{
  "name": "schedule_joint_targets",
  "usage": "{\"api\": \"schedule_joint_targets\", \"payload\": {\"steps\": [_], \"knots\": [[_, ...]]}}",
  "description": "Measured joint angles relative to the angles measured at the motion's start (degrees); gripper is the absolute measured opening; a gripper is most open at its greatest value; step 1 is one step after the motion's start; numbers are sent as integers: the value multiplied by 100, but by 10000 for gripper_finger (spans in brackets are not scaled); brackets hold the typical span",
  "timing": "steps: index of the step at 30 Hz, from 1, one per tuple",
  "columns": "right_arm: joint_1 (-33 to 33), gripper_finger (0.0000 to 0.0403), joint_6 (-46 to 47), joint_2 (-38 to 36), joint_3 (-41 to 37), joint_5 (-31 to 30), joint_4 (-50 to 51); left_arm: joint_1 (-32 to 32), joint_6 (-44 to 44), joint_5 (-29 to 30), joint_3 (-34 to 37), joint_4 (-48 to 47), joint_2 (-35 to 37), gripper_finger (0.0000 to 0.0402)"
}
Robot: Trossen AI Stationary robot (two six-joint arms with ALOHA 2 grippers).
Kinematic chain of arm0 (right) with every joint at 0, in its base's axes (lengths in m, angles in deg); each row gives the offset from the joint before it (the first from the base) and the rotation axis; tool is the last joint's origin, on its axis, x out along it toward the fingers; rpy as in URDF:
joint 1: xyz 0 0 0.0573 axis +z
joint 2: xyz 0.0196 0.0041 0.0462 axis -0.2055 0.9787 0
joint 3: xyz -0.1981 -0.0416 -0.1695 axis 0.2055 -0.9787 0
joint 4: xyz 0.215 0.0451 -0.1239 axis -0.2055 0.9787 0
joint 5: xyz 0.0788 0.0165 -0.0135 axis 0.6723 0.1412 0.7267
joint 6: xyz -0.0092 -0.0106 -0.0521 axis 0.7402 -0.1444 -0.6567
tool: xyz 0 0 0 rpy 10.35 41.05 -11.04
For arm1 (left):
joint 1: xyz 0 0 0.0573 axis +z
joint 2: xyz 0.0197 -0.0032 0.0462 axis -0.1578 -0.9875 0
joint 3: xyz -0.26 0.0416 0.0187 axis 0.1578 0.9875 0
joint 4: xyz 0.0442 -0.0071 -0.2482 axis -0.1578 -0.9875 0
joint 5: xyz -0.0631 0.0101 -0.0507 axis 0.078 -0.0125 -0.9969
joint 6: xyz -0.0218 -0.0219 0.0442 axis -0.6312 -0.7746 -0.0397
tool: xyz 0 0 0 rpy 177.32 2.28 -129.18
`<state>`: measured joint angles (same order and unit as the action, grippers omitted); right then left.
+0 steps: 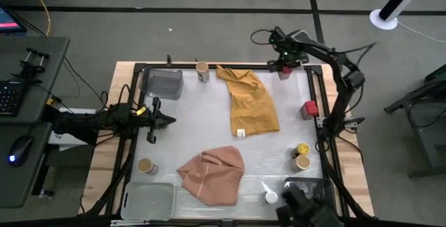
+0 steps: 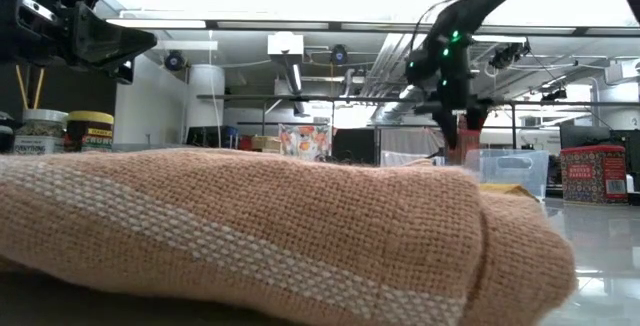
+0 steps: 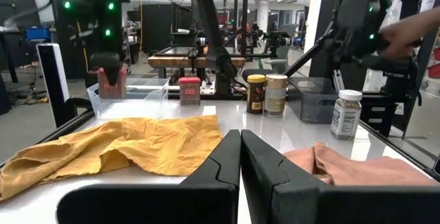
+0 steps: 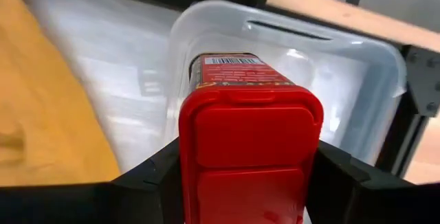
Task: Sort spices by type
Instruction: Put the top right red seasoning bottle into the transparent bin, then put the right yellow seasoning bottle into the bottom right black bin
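My right gripper (image 1: 284, 67) hangs over the clear tray (image 4: 357, 66) at the table's far right corner, shut on a red boxy tin (image 4: 247, 135). A second red tin (image 1: 309, 108) stands by the right edge. Tan-lidded jars stand at the far edge (image 1: 202, 71), near left (image 1: 146, 166) and near right (image 1: 303, 162), the last beside a yellow-lidded jar (image 1: 300, 149). A white-lidded jar (image 1: 270, 198) stands at the near edge. My left gripper (image 1: 164, 121) waits shut at the left side, holding nothing. My right gripper pinches the red tin between its two fingers, by two opposite sides near the lid end (image 4: 187, 155). The fingers (image 4: 155, 172) come from above and point down. The tin hangs upright, lid up, over the inside of the clear tray.
A mustard cloth (image 1: 252, 103) lies in the far middle, a pink cloth (image 1: 211, 175) in the near middle. A grey tray (image 1: 165, 83) sits far left, another clear tray (image 1: 148, 200) near left. A person's hand (image 3: 412, 25) shows beyond the table.
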<state>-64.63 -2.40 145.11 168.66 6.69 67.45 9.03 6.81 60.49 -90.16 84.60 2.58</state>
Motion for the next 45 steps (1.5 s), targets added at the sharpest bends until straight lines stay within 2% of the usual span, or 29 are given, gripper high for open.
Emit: {"api": "schedule_joint_targets", "payload": {"steps": [9,14,17,26,31,34,37,40,42,45], "knots": [[-15,213,75,172,0,169,-241,1,0,0,-1,0,-1,1],[-72,305,214,172,2,183,-264,1,0,0,0,0,-1,1],[-100,334,241,172,2,176,-263,2,0,0,0,0,0,1],[-98,344,-19,-151,2,188,-186,2,0,0,0,0,-1,1],[-76,344,-299,-888,2,201,-53,0,0,-1,-1,0,0,1],[101,345,-446,-1453,2,633,-60,2,0,-2,0,0,0,1],[553,345,-424,-1972,-7,1551,-63,2,0,0,0,2,-1,1],[1399,345,-302,-2394,-11,2302,20,2,0,0,0,6,0,1],[2201,345,-131,-2570,-11,2445,169,2,0,0,-1,8,-1,1],[3548,345,167,-2663,-13,2300,569,2,0,0,0,11,-2,1]]}}
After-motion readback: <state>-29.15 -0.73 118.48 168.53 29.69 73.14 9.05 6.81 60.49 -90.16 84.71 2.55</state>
